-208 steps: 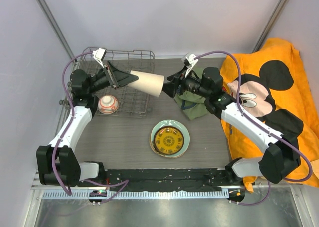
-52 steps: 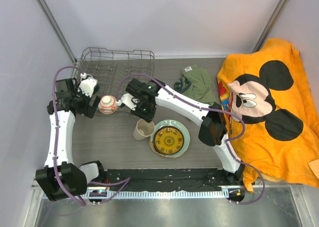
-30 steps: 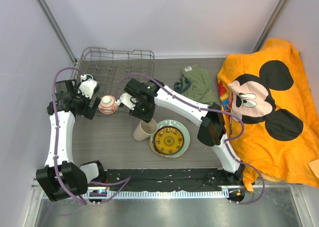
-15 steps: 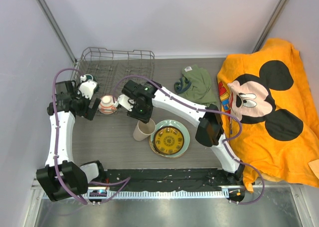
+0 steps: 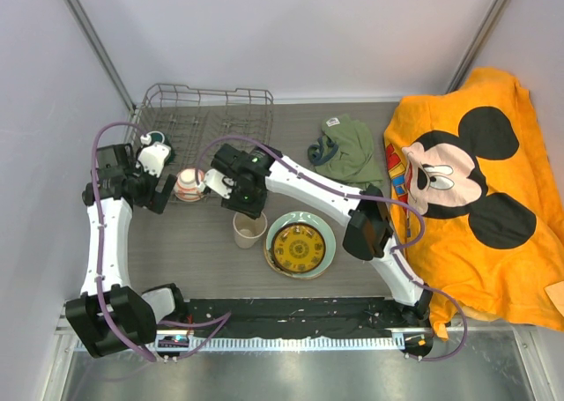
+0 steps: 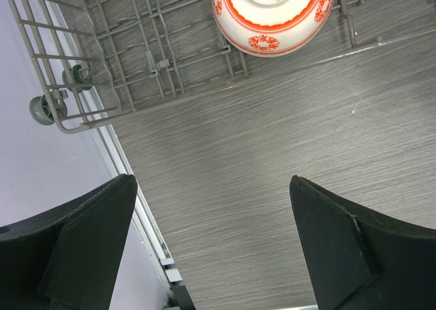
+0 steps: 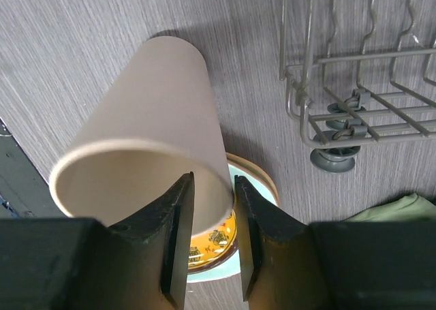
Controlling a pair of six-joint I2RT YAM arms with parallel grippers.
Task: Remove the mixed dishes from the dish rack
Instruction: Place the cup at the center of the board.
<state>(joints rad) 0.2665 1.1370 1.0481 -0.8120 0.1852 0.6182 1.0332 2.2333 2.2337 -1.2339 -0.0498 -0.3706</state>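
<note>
My right gripper [image 5: 247, 209] [image 7: 211, 180] is part open at the beige cup [image 5: 249, 230] [image 7: 153, 112], one finger inside the rim and one outside. The cup stands mouth up on the table, just left of the small yellow patterned plate [image 5: 298, 248] [image 7: 216, 238], which lies on the pale green plate [image 5: 329, 234]. The red-and-white bowl [image 5: 189, 185] [image 6: 272, 13] sits at the near left of the grey wire dish rack [image 5: 207, 110] [image 6: 102, 71] [image 7: 354, 92]. My left gripper [image 5: 164, 192] [image 6: 211, 180] hangs open over bare table just short of the bowl.
An olive-green cloth [image 5: 348, 150] lies right of the rack. A large orange cartoon-mouse cloth [image 5: 467, 181] covers the table's right side. Grey walls close in the left and back. A dark rounded thing [image 5: 159, 138] shows in the rack behind my left wrist.
My right gripper has carried the cup a little left and toward the near edge and turned it from tilted to upright. The left arm has moved down and to the left and opened wider.
</note>
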